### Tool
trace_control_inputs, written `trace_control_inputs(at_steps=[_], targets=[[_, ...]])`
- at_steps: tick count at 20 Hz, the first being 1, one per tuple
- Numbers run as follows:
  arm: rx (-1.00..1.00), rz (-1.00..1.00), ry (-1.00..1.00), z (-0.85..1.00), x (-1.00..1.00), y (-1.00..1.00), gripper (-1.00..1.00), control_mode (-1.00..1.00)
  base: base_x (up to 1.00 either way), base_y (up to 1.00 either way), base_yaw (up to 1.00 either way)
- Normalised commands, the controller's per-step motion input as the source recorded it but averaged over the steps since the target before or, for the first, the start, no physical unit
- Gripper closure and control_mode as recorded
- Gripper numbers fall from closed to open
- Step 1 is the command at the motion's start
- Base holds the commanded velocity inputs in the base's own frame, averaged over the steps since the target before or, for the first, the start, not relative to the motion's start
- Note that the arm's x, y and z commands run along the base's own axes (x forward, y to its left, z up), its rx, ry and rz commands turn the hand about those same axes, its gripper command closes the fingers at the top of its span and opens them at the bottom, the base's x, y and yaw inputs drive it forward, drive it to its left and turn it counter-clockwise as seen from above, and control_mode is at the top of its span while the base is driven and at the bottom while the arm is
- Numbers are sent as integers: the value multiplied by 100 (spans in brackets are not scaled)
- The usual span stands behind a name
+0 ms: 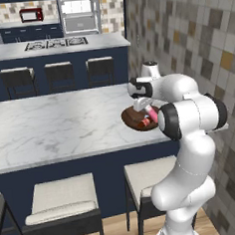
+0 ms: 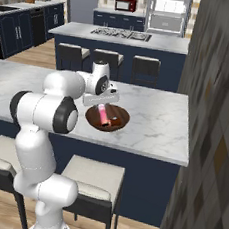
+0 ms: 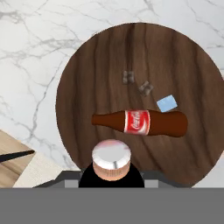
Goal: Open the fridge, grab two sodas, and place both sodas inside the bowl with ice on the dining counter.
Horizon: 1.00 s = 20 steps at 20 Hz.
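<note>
1. Marble veined in grey tops the dining counter (image 1: 55, 127), with cushioned stools (image 1: 66, 201) along its near side and a tiled wall (image 1: 194, 48) at its right end.
2. On that counter, near the wall end, sits the wooden bowl (image 3: 100, 65) — wide, shallow, dark brown.
3. Inside it lies the brown soda (image 3: 142, 123) on its side, red label up, neck pointing to the left of the hand view.
4. A few small ice cubes (image 3: 166, 103) rest on the bowl's floor just beyond that bottle.
5. The gripper (image 2: 101, 101) hangs over the bowl, fingers clenched on the pink soda (image 2: 103, 114) — the bottle's pale cap (image 3: 111, 158) faces the hand camera.
6. Behind stands a second counter with a stovetop (image 1: 56, 43).
</note>
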Motion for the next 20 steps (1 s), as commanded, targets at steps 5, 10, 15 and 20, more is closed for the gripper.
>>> trace_control_inputs(at_steps=[5, 10, 15, 20], targets=[[-3, 9, 0, -24, 42, -4, 100, -100, 0, 0, 0], [-1, 7, -1, -29, 28, 0, 100, -100, 0, 0, 0], [0, 7, -2, -25, 18, 0, 100, -100, 0, 0, 0], [0, 7, 0, -27, 14, 0, 100, -100, 0, 0, 0]])
